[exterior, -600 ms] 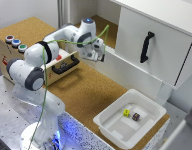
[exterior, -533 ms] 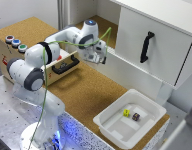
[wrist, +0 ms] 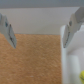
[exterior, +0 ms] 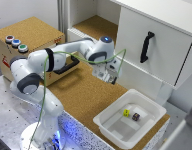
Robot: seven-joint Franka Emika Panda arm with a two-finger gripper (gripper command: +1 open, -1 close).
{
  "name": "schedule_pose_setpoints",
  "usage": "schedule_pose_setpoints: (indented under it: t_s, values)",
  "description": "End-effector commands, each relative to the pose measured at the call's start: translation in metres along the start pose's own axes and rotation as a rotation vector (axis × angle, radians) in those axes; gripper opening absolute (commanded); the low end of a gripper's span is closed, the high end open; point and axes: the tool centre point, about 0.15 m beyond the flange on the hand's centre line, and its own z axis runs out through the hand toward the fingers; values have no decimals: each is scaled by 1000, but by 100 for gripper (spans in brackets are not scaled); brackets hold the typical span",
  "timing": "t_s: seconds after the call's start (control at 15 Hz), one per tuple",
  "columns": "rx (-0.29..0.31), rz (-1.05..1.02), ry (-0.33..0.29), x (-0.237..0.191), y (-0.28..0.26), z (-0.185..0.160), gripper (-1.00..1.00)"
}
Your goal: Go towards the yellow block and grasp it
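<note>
**Arm over the cork, block in the tray**

Cork board (exterior: 81, 97) covers the work surface, with white cabinets behind it and a perforated metal base under the robot.

At the cork's corner nearest the exterior view's right sits a white tray (exterior: 108, 127). The yellow block (exterior: 126, 113) lies on the tray's floor, close to the middle. Just beside it, toward the exterior view's right, is a maroon cube (exterior: 136, 117) of like size; whether the two touch cannot be told.

The gripper (exterior: 110, 76) hangs above the cork, not far from the tray and the block, near the front of the cabinet with the black handle (exterior: 145, 46). Its fingers (wrist: 8, 30) are spread wide, and in the wrist view nothing lies between them but cork and a white edge (wrist: 75, 57), blurred, that may be the tray's rim. The block does not show in the wrist view.

Beyond the arm, a wooden box (exterior: 31, 37) carries three buttons (exterior: 16, 43) at one corner of its top. A green cable (exterior: 86, 61) runs along the arm to the wrist.
</note>
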Motion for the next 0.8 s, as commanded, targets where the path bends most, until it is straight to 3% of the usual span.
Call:
schedule_pose_setpoints:
  t_s: [0.0, 0.33, 0.73]
  values:
    - [27, 119, 12, -15, 87, 41, 100]
    - [24, 219, -26, -15, 114, 67, 100]
    - [64, 389, -35, -13, 114, 104, 100]
